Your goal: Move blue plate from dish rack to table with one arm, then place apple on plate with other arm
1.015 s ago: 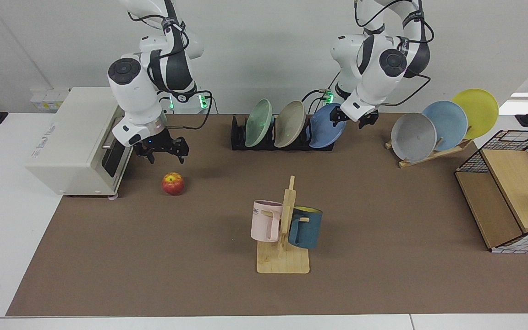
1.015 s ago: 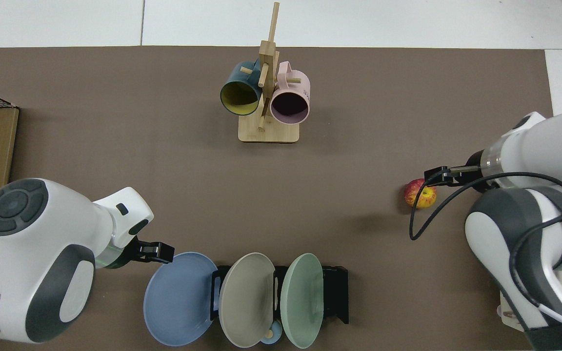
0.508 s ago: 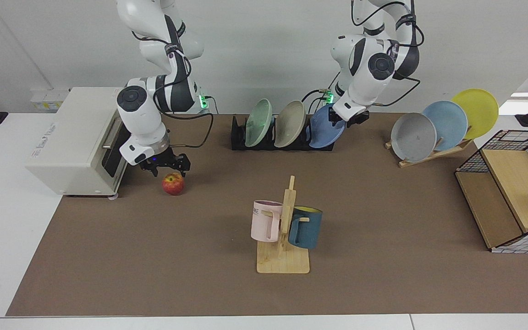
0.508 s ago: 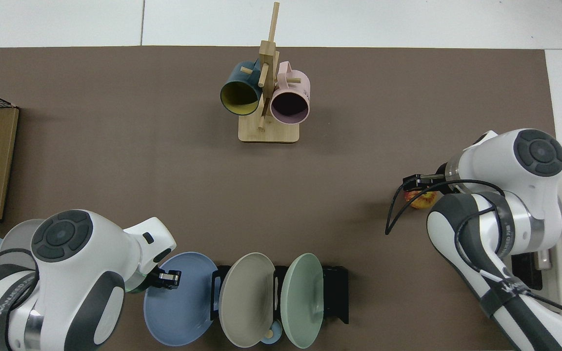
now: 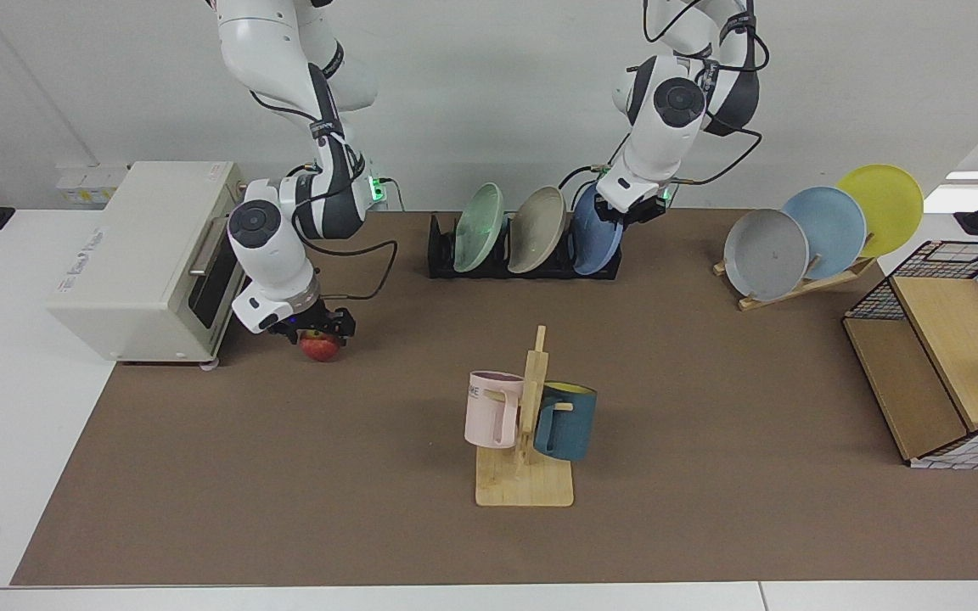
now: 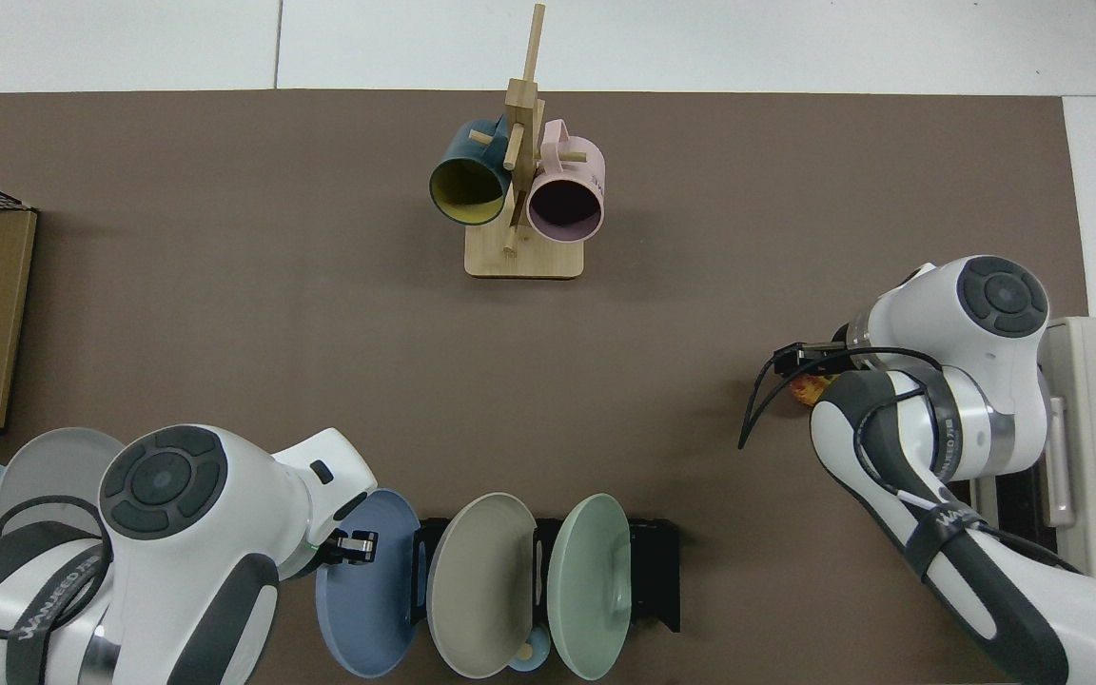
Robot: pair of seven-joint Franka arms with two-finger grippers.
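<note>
On the brown bench (image 5: pixel 710 382), the blue plate (image 5: pixel 592 242) stands in the dish rack (image 5: pixel 442 255), its top rim pinched by the left hand (image 5: pixel 625 208). The right hand (image 5: pixel 317 327), fingers spread, straddles the apple (image 5: pixel 319 347) at left.

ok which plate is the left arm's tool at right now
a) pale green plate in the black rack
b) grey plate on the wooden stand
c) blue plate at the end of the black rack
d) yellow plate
c: the left tool sits at the upper rim of the blue plate, at the end of the dish rack.
</note>
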